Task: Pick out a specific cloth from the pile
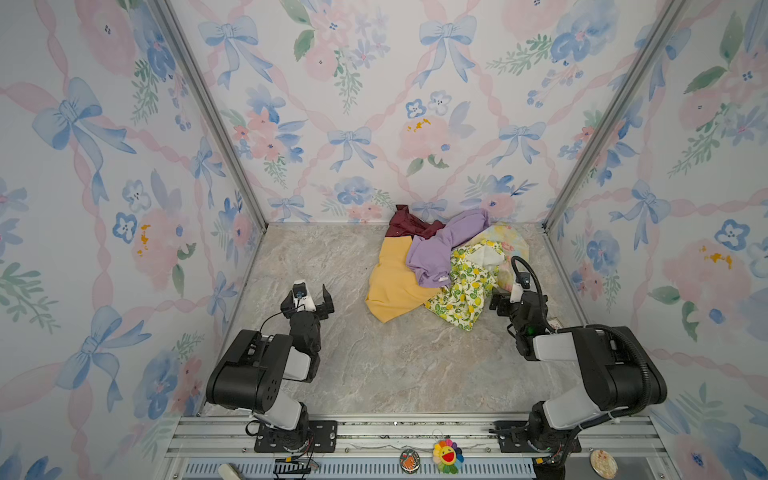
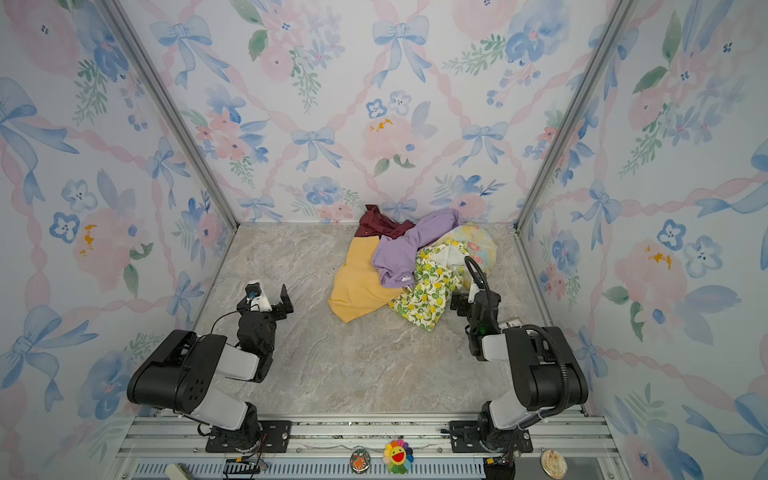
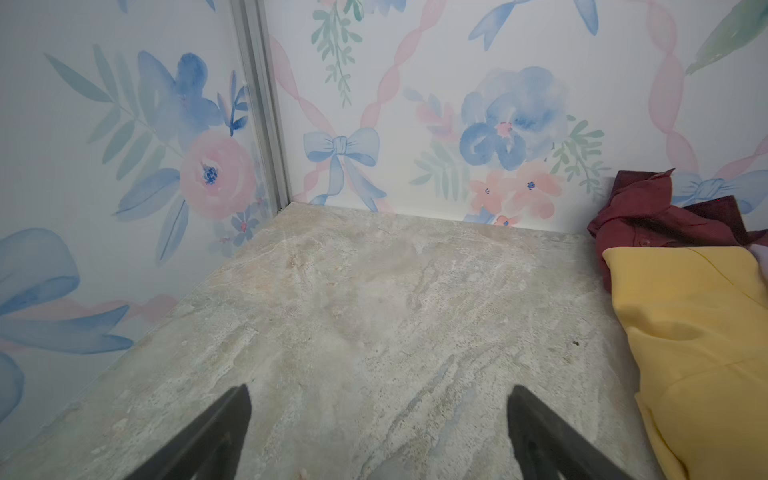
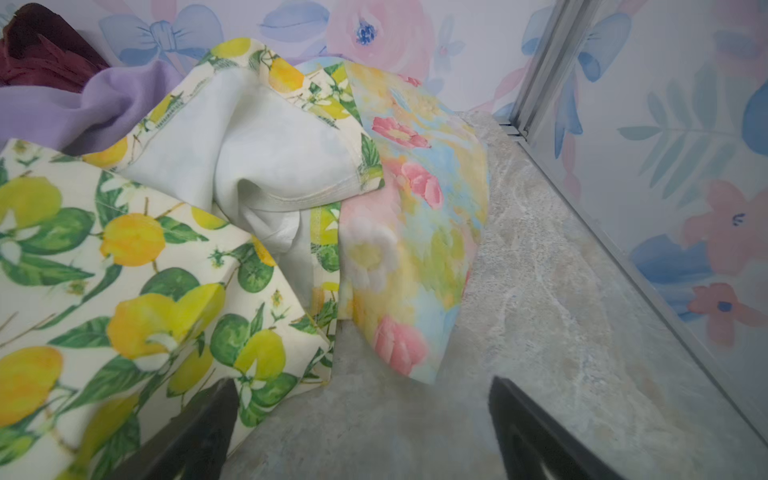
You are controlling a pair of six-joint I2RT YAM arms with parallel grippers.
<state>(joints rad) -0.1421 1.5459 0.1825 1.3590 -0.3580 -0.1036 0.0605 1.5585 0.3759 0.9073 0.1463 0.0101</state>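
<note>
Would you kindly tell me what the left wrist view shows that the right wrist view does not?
Left wrist only: the mustard-yellow cloth and the open left gripper. Right wrist only: the lemon-print cloth, the pastel floral cloth and the open right gripper. Both: the maroon cloth and the marble table.

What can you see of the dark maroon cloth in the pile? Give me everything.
The maroon cloth is plain, dark, thin-looking fabric with a slight sheen. It is crumpled into folds, with one corner sticking up. It lies at the far edge of the pile, at the foot of the back wall. The mustard-yellow cloth overlaps its near edge and the lilac cloth drapes over one side, hiding part of it.
</note>
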